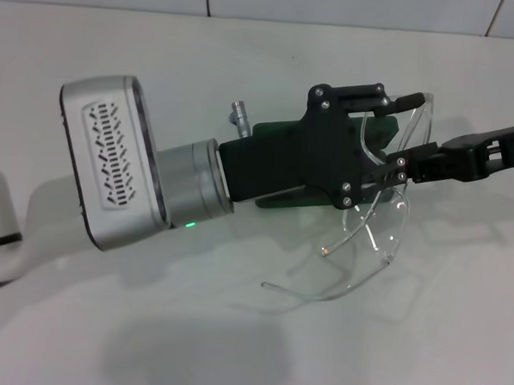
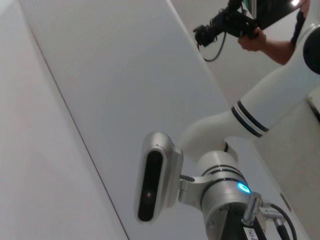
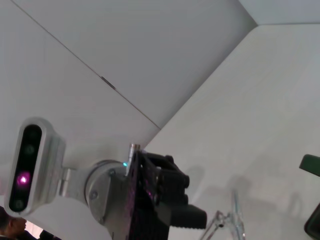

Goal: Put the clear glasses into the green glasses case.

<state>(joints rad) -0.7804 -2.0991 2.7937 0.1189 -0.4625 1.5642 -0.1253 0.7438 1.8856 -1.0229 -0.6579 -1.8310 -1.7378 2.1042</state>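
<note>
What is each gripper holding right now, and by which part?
The right gripper pinches the clear glasses at the lens's upper middle. The left gripper's hold cannot be told.

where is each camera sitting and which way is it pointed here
Head view: from the robot's head, down at the white table; shows the left tool over the green glasses case and the right tool at the clear glasses.
Left wrist view: on the left wrist, facing across at the right arm and a wall.
Right wrist view: on the right wrist, facing the left arm's tool, with the glasses.
Shared: each wrist view shows the opposite arm; head and right wrist share the glasses.
</note>
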